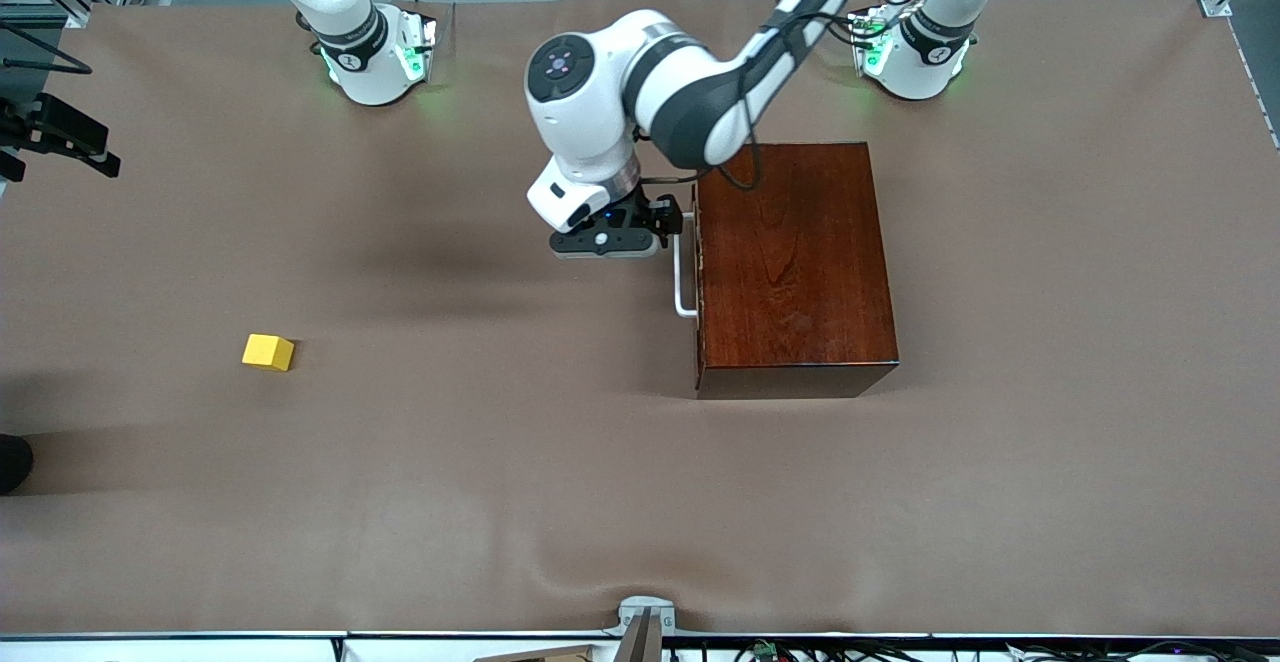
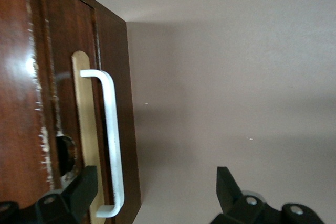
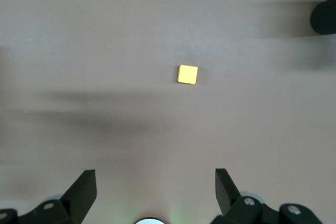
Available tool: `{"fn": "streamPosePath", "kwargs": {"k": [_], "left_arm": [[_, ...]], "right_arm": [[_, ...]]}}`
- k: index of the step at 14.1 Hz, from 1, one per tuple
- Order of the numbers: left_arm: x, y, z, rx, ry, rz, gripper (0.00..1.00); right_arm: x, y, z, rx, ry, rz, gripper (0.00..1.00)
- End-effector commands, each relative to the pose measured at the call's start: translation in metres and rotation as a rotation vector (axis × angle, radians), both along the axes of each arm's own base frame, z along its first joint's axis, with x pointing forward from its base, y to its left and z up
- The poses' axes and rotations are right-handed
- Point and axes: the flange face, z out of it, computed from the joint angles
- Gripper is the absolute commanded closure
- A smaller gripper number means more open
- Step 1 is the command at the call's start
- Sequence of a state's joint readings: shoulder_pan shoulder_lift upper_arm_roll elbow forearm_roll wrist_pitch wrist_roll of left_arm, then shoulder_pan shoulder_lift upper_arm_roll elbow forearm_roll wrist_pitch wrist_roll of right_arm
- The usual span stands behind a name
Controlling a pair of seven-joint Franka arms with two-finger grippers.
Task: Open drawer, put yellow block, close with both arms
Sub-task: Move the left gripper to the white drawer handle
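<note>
The mahogany box (image 1: 790, 262) stands toward the left arm's end of the table. Its drawer (image 2: 63, 93) is shut, and the white bar handle (image 1: 683, 282) faces the right arm's end. My left gripper (image 1: 672, 217) hangs open in front of the drawer. In the left wrist view the handle (image 2: 113, 145) passes between the open left gripper (image 2: 156, 174), close to one finger (image 2: 86, 179), untouched. The yellow block (image 1: 268, 352) lies on the cloth toward the right arm's end. My right gripper (image 3: 156, 177) waits open, high over the table, with the block (image 3: 188, 74) well below it.
A brown cloth (image 1: 500, 482) covers the table, rippled near the front edge. A black rounded object (image 1: 12, 462) sits at the cloth's edge at the right arm's end. My right gripper (image 1: 60, 137) juts in there too. A metal mount (image 1: 645, 622) sits at the front edge.
</note>
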State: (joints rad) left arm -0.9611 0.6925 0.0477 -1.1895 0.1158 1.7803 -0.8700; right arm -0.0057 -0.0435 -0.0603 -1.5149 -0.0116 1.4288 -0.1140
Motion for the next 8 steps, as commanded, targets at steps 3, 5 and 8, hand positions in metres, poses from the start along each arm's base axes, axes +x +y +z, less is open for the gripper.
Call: {"fn": "streamPosePath", "kwargs": {"k": [3,5,8], "left_arm": [[0.000,0.004,-0.039,0.129,0.023,0.001,0.00],[0.000,0.007,-0.061,0.186,0.020,-0.016,0.00],[-0.001,0.007,-0.074,0.200,0.029,-0.014,0.00]], "right_arm": [[0.001,0.001,-0.003,-0.004,0.008,0.010,0.00],[0.000,0.000,-0.004,-0.004,0.010,0.008,0.00],[0.000,0.001,-0.004,-0.004,0.012,0.010,0.00]]}}
